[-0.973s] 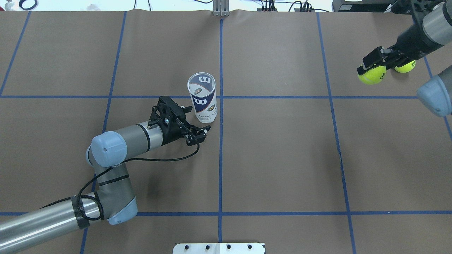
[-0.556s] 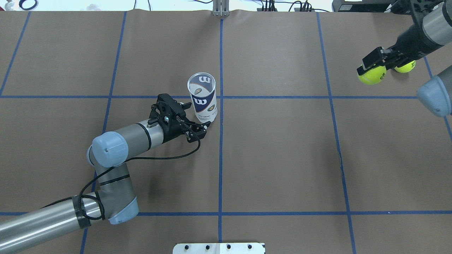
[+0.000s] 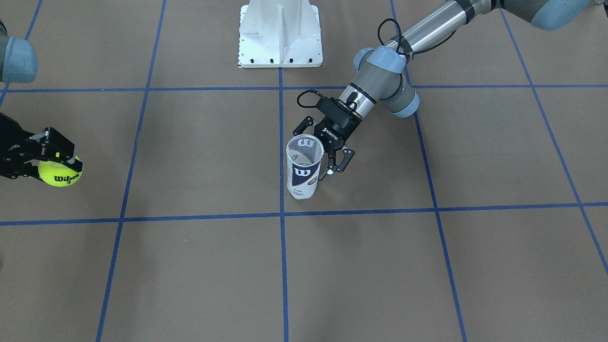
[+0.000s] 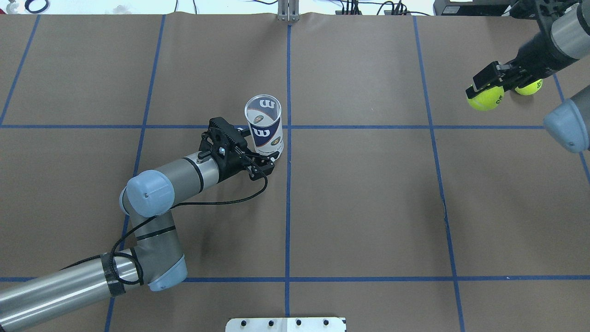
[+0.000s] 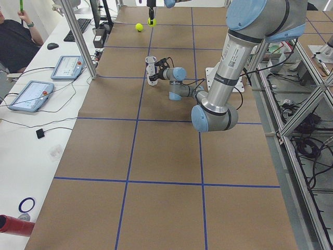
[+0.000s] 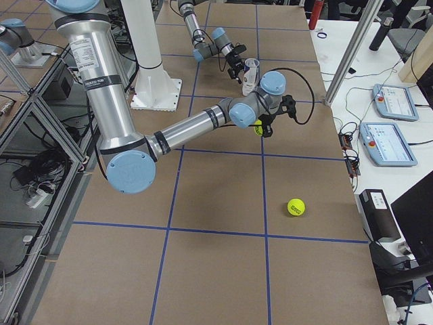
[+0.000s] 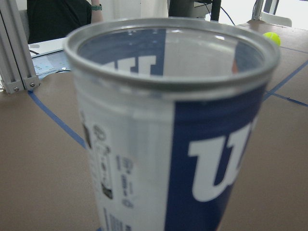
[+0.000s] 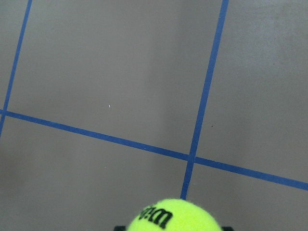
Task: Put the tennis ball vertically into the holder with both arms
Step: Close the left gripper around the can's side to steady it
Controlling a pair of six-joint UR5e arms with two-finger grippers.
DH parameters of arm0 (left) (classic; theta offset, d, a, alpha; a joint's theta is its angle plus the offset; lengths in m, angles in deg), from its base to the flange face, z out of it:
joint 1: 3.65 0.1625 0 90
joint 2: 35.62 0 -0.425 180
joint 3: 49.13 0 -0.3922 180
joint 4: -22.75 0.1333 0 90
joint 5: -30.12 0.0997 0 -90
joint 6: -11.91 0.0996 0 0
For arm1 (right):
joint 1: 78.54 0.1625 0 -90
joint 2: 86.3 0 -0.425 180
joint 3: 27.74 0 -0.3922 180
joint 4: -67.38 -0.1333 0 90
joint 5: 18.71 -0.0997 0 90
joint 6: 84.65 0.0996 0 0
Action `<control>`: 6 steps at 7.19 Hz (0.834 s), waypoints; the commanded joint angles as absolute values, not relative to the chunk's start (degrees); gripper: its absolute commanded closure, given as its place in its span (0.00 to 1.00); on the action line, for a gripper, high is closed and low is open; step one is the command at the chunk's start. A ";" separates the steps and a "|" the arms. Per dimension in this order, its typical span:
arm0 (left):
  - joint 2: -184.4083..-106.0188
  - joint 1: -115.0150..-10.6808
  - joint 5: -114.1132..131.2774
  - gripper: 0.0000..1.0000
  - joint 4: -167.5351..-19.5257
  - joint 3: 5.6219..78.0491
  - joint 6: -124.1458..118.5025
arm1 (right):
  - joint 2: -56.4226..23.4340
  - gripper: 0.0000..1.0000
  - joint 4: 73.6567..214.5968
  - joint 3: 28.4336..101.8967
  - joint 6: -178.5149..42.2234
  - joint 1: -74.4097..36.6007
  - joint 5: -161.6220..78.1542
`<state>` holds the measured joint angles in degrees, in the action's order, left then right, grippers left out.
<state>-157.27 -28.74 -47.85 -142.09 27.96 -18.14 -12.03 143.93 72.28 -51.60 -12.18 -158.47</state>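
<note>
The left pincer (image 4: 256, 152) gapes wide, with the upright can (image 4: 265, 133) between its fingers and not yet gripped, likely so it can steady the can for loading. Well apart, the right pincer (image 4: 483, 90) clamps the ball (image 4: 486, 101) clear of the tabletop (image 4: 368, 207), ready for carrying.

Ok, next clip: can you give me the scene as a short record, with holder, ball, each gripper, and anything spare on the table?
holder: upright, open-topped, no ball inside
left gripper: open, jaws flanking the holder's middle; contact unclear
tennis ball: held by right gripper, far from holder
right gripper: shut on the tennis ball
second ball: on the table beside the right gripper
insertion: not yet done
</note>
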 commanded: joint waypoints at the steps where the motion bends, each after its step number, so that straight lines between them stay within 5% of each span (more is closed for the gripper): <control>1: -157.70 -28.88 -46.79 0.01 -141.87 27.25 -18.15 | -12.03 1.00 143.93 72.19 -51.60 -12.18 -158.37; 6: -160.95 -29.40 -45.56 0.01 -141.96 23.29 -18.33 | -12.12 1.00 143.93 72.37 -51.60 -12.27 -158.46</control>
